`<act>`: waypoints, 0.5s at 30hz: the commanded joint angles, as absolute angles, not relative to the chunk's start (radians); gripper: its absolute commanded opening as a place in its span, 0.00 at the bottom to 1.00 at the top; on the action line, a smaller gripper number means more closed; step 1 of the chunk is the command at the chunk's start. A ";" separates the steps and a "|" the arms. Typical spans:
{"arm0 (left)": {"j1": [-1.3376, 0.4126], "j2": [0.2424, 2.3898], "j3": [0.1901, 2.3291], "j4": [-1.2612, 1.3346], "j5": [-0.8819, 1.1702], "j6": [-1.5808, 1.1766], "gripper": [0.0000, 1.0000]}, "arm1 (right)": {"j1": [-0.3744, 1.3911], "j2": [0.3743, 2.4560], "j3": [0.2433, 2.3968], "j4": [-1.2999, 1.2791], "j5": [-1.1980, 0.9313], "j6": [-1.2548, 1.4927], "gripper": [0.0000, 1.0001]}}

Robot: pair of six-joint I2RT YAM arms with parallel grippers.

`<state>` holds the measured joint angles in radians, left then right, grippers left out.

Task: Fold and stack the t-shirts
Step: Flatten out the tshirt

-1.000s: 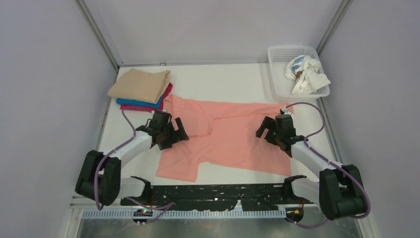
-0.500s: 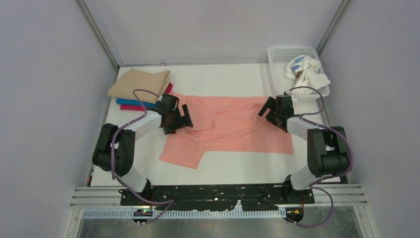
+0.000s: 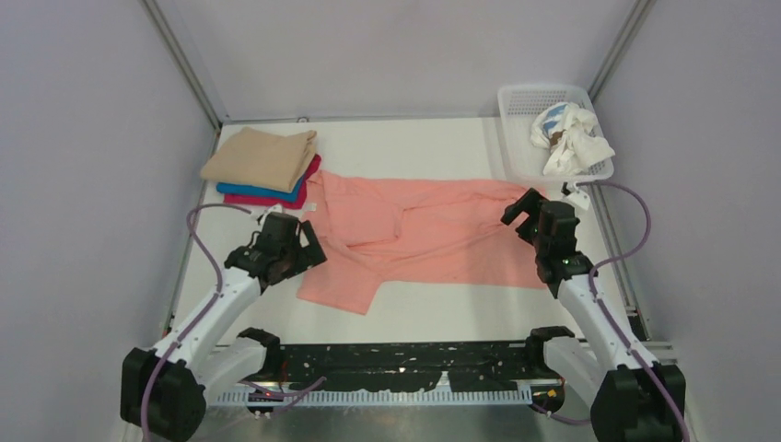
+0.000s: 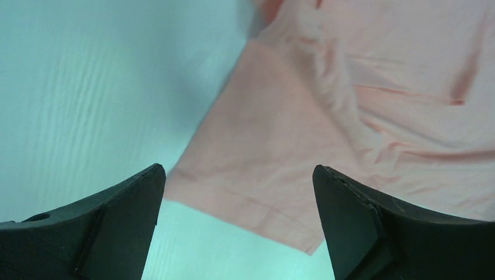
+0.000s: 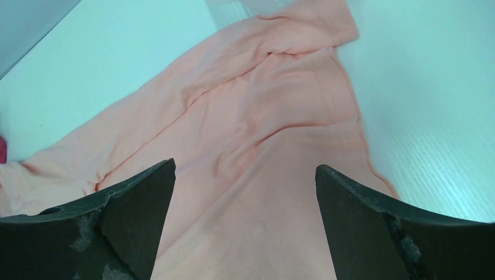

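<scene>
The salmon-pink t-shirt (image 3: 433,235) lies folded over on the white table, one sleeve sticking out at its near left. It shows in the left wrist view (image 4: 350,111) and the right wrist view (image 5: 257,146). My left gripper (image 3: 295,247) is open and empty, raised just left of the shirt's near-left sleeve. My right gripper (image 3: 530,214) is open and empty over the shirt's right edge. The tan shirt (image 3: 261,157), bright blue shirt (image 3: 260,191) and magenta shirt (image 3: 267,199) sit folded in a stack at the back left.
A white plastic basket (image 3: 530,101) at the back right holds crumpled white cloth (image 3: 569,138). Grey walls close in the table on three sides. Bare table lies in front of the shirt (image 3: 433,313).
Both grippers have risen and moved a little apart, the left one to the left. The shirt now lies folded over, shorter front to back.
</scene>
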<state>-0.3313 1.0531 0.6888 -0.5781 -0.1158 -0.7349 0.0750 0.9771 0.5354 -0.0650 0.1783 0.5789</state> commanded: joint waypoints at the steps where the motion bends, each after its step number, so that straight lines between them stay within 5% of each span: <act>1: -0.325 0.901 0.569 -0.776 -0.269 -0.813 1.00 | 0.071 0.828 0.457 -0.150 0.292 0.577 0.95; 7: -0.325 0.848 0.502 -0.716 -0.218 -0.826 0.93 | 0.071 0.773 0.413 -0.156 0.268 0.576 0.95; 15: -0.325 1.017 0.508 -0.632 -0.172 -0.803 0.61 | 0.070 0.833 0.429 -0.164 0.244 0.568 0.95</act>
<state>-0.3305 0.9623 0.4953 -0.7097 -0.1974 -0.8082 0.0742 0.8112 0.4091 -0.1734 0.2413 0.5770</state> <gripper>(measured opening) 0.645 0.951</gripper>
